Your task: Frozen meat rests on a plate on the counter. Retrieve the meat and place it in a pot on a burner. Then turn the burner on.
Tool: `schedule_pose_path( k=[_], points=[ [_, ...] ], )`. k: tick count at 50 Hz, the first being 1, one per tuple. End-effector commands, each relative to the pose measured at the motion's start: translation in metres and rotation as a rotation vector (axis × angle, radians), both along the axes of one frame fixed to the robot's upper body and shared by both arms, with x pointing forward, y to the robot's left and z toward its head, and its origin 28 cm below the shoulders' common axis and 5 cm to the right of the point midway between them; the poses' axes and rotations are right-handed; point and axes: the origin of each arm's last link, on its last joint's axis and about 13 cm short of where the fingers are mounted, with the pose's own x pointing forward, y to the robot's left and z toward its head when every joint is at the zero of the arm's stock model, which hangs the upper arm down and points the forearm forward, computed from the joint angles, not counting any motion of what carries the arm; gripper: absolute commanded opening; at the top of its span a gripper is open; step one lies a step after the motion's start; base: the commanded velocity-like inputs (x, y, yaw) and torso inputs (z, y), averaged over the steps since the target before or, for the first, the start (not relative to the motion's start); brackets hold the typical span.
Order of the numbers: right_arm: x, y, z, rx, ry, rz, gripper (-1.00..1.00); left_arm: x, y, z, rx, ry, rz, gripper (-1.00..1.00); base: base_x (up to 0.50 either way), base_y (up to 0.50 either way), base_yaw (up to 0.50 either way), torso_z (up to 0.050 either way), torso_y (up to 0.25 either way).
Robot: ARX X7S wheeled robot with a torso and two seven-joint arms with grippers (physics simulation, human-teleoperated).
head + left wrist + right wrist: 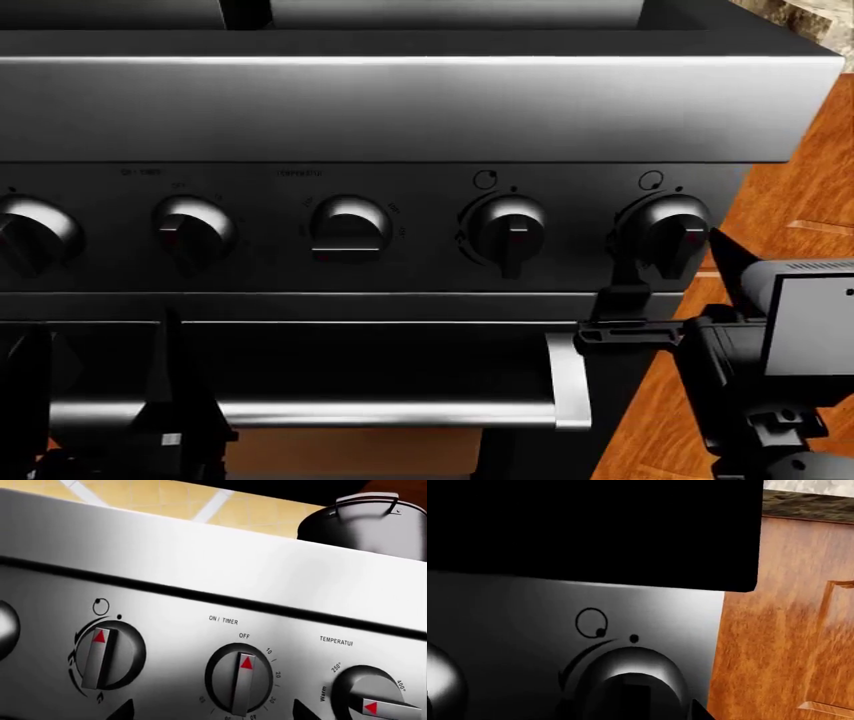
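The stove's front panel (400, 110) fills the head view with a row of silver-black knobs. My right gripper (670, 265) is open, its fingers on either side of the far right burner knob (663, 235). That knob (627, 685) looms close in the right wrist view, with one fingertip (699, 711) beside it. My left gripper (100, 390) is open and empty, low in front of the oven door. In the left wrist view its tips (127, 711) straddle the timer knob (243, 682) from a distance. The black pot (370, 522) stands on the stove top. The meat, plate and burners are out of view.
A burner knob (107, 652) and a temperature knob (373, 700) flank the timer knob. The silver oven handle (387, 410) runs below the panel. An orange-brown cabinet (787, 200) stands right of the stove under the granite counter edge (817, 15).
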Motion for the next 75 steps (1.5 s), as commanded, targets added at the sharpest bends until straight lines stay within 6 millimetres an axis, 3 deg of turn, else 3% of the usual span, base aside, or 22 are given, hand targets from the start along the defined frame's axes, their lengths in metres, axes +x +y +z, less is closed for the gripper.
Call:
schedule_pose_path(
  k=[1, 26, 36, 75],
  points=[
    [0.004, -0.004, 0.001, -0.003, -0.010, -0.037, -1.00, 0.000, -0.001, -0.001, 0.000, 0.004, 0.001, 1.00, 0.00, 0.00, 0.00, 0.000, 0.000],
    [0.002, -0.002, 0.008, -0.033, -0.033, -0.032, -1.00, -0.002, 0.000, 0.000, -0.005, -0.002, -0.002, 1.00, 0.00, 0.00, 0.00, 0.000, 0.000],
    [0.002, -0.001, 0.009, -0.196, -0.106, -0.070, -1.00, -0.001, 0.000, 0.001, -0.009, -0.006, -0.003, 1.00, 0.00, 0.00, 0.00, 0.000, 0.000],
    [0.007, -0.008, 0.015, -0.462, -0.094, -0.102, -1.00, -0.003, 0.000, 0.001, -0.022, -0.003, -0.008, 1.00, 0.00, 0.00, 0.00, 0.000, 0.000]
  ],
)
